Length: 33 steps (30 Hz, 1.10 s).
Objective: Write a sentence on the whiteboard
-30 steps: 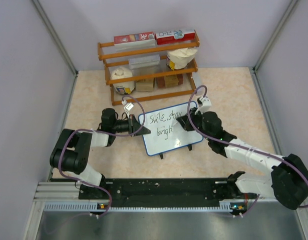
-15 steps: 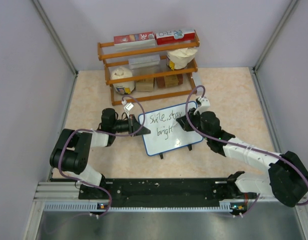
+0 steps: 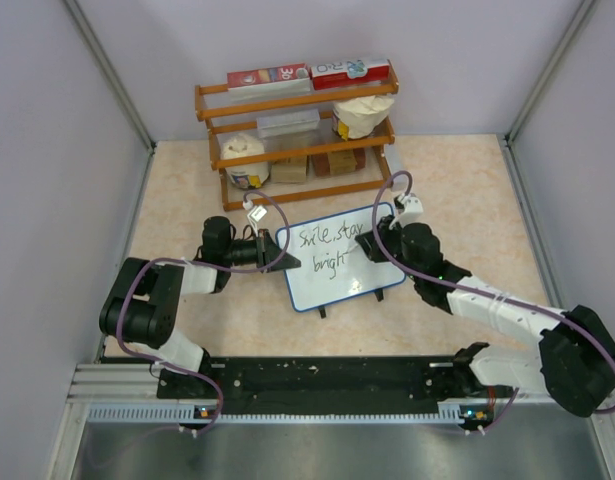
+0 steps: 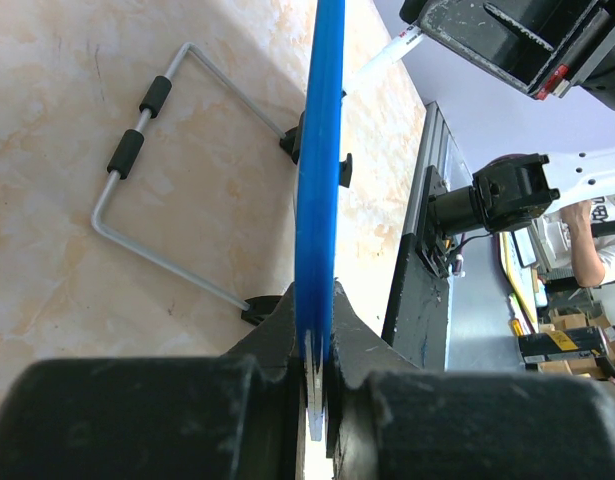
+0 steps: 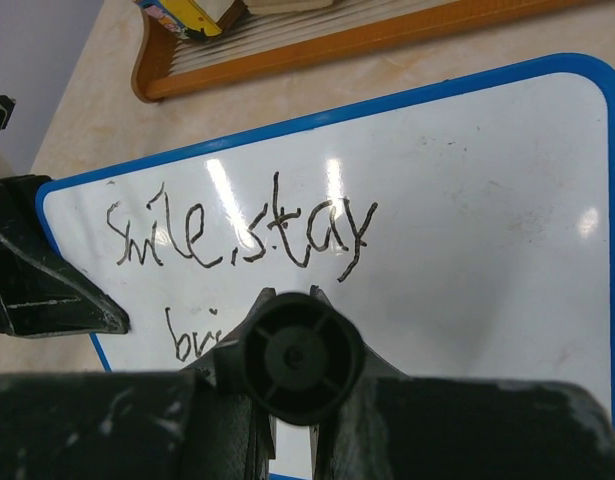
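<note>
whiteboard on table, shelf rack behind it, left gripper on its left edge, right gripper at its right

Tabletop: beige, marbled. At the far side an orange wooden rack stands on it, its shelves stocked. At the centre the whiteboard stands on its black feet, with the wire prop lying on the surface behind it.

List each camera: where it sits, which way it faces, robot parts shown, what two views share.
Top external: overhead, behind the robot, looking down on the small blue-framed glossy whiteboard; left arm, right arm show.
Left wrist: behind left jaws shut on the whiteboard's edge, sighting along it.
Right wrist: behind right jaws holding a black-ended marker, facing the black handwritten sentence.
Both wrists share the whiteboard.
</note>
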Tool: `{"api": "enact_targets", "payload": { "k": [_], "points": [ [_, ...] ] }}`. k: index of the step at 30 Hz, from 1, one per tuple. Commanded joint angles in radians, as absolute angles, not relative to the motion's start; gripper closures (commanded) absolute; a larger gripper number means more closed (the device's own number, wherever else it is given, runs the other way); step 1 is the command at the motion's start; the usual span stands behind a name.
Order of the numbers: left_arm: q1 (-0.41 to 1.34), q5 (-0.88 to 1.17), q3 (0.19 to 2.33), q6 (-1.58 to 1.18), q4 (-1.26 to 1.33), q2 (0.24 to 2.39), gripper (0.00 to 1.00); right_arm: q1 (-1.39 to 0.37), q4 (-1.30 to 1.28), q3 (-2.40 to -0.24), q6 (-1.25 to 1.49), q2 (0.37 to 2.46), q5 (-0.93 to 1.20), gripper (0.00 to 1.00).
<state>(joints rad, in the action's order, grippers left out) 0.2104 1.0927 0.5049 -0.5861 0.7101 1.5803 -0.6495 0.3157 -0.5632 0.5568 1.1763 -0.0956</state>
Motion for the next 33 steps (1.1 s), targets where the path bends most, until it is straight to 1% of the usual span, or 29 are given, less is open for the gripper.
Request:
{"api": "enact_targets", "payload": {
  "k": [1,8,14,23,33],
  "points": [
    [0.212,1.022,0.499,-0.537,0.673,1.598,1.0,-0.632,0.282,-0.557,0.523,1.14,-0.163,1.0],
    [0.212,1.02,0.497,-0.537,0.673,1.597,1.0,-0.627,0.281,-0.555,0.525,1.108,-0.155,1.0],
    [0.212,1.022,0.497,-0.537,0.673,1.598,1.0,-0.629,0.336,-0.56,0.54,1.078,-0.115,1.0],
    [0.212,1.019,0.495,-0.535,0.673,1.595,1.0,-0.627,0.351,-0.623,0.54,1.163,-0.101,1.0],
    [0.212,1.026,0.502,-0.537,0.673,1.6,1.0,-0.629,0.345,-0.601,0.538,1.193,-0.097,1.0]
  ]
}}
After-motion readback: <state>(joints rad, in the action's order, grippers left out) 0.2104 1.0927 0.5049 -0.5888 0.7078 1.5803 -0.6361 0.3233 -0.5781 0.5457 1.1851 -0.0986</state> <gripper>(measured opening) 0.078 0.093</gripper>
